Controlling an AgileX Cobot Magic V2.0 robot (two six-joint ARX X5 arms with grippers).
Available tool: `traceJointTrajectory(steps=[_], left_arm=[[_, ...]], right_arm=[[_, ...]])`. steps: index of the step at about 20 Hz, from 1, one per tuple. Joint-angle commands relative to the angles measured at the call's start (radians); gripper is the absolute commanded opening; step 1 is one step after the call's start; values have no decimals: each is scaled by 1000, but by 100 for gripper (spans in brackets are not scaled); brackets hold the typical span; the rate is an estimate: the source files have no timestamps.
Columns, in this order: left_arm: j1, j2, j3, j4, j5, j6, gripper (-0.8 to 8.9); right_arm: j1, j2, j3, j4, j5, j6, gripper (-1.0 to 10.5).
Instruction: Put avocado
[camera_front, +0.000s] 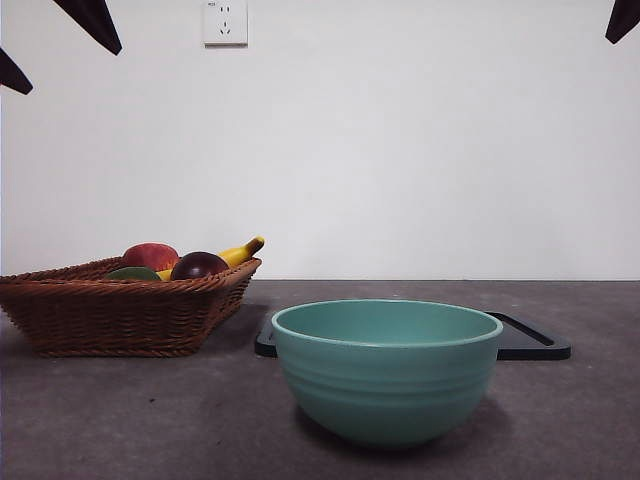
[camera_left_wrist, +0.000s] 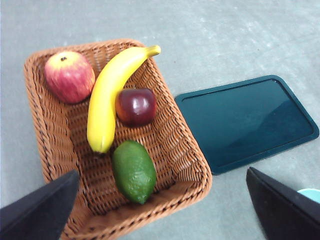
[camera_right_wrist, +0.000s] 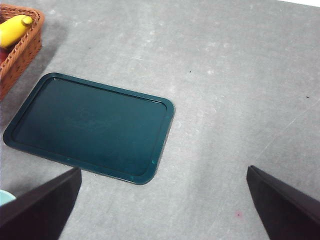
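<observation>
Nearest the front camera stands a teal bowl, upright on the grey table, with a dark flat tray lying just behind it and reaching out past its right side. Farther back to the left sits a wicker basket, and the avocado lies inside it near one end wall, apart from the tray that rests just beside the basket. In the basket a yellow banana stretches along the middle, its lower end close to the avocado; a red apple sits in the far corner, and a dark maroon fruit touches the banana's side. From the front only a sliver of the avocado peeps over the basket's rim. The left gripper hangs above the basket with its jaws spread wide and nothing between them. The right gripper hovers over bare table beside the tray, jaws likewise apart and holding nothing.
</observation>
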Motion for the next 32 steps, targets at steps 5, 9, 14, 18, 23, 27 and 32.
traceJointTrajectory(steps=[5,9,14,18,23,27,32], left_arm=[[2,268,190,-220,-1,-40,625],[2,499,381,-298,-1,-49,625],[0,709,509,-342,-1,-58,625],[0,801,521,-333,-1,-58,625],[0,870,521,-328,0,-58,625],[-6,877,521,-335,-1,-58,624],[-24,915,521,-327,-1,-56,620]], right_arm=[[1,5,19,9,-6,-5,594],[1,5,19,10,-7,-5,594],[2,5,19,10,-7,-5,594],[2,5,19,10,-7,-5,595],[2,5,19,10,-7,-5,594],[2,5,19,10,-7,-5,594],[2,5,19,10,-7,-5,594]])
